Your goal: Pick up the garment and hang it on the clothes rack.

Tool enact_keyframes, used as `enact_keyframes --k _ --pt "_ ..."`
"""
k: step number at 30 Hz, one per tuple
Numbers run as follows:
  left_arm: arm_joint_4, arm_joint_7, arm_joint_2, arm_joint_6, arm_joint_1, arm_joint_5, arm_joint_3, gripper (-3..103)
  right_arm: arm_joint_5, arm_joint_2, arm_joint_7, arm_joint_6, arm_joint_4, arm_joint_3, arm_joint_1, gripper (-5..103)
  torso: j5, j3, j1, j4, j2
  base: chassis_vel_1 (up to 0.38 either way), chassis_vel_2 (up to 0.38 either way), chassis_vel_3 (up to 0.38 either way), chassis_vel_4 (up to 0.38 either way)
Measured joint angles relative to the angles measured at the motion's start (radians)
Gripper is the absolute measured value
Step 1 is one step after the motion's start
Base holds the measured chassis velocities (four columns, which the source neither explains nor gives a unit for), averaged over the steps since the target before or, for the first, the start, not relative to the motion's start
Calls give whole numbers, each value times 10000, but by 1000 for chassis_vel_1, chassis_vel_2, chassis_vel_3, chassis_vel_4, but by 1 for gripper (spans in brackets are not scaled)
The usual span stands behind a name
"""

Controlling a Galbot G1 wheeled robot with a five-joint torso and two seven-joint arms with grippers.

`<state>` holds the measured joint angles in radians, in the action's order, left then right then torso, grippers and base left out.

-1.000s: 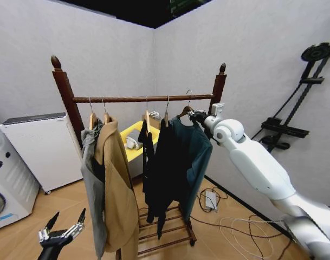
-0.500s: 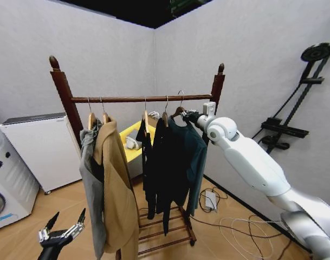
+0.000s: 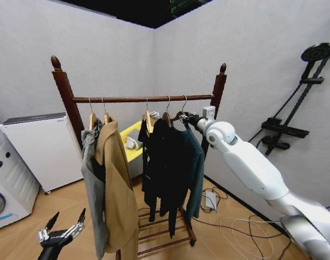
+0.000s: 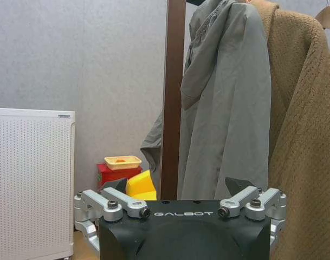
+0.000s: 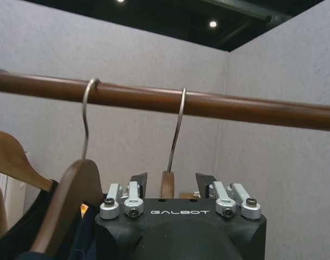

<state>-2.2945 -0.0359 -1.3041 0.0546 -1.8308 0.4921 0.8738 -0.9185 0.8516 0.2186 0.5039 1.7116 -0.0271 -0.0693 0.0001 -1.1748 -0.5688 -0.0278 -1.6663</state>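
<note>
Garment (image 3: 194, 157) hook over clothes rack (image 5: 219, 105) bar

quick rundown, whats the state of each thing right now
Dark teal garment: hanging, its metal hook over the top bar.
Dark reddish-brown wooden clothes rack: upright, five hangers on its bar.
Right gripper: at the garment's hanger neck, fingers either side.
Left gripper: well above the floor, open, empty.
Tan coat: hanging.
Grey coat: hanging.

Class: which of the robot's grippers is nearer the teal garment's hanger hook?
Right. The right gripper sits at the hanger hook under the rack's top bar; the left gripper is held beside the coats.
</note>
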Motion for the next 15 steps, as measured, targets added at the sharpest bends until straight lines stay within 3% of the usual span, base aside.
enact_keyframes --k 4,6,7,8,11,14,15 --pt "-1 -8 0 0 0 0 -1 100 48 -391 0 -145 1096 978 -1093 62 -4 2 2 -6 -2 0 0 0 0" --pt "0 -7 0 0 -1 0 0 100 690 -669 133 -556 1860 1787 -2541 73 3 2 2 -9 -2 0 0 0 0" --pt "0 -7 0 0 -1 0 0 100 690 -669 133 -556 1860 1787 -2541 73 3 2 2 -9 -2 0 0 0 0" --pt "0 -5 0 0 0 0 0 100 1249 -692 253 -743 2313 2393 -3707 84 2 1 2 -5 -1 0 0 0 0" --pt "0 -3 0 0 0 0 0 100 1710 -533 346 -683 2818 3210 -4837 89 3 1 1 -5 -1 0 0 0 0" --pt "0 -4 0 0 0 0 -1 100 2663 117 347 -625 3712 4624 -7175 99 -6 3 3 -5 -2 0 0 0 0" --pt "0 -4 0 0 0 0 -1 100 2663 117 347 -625 3712 4624 -7175 99 -6 3 3 -5 -2 0 0 0 0"
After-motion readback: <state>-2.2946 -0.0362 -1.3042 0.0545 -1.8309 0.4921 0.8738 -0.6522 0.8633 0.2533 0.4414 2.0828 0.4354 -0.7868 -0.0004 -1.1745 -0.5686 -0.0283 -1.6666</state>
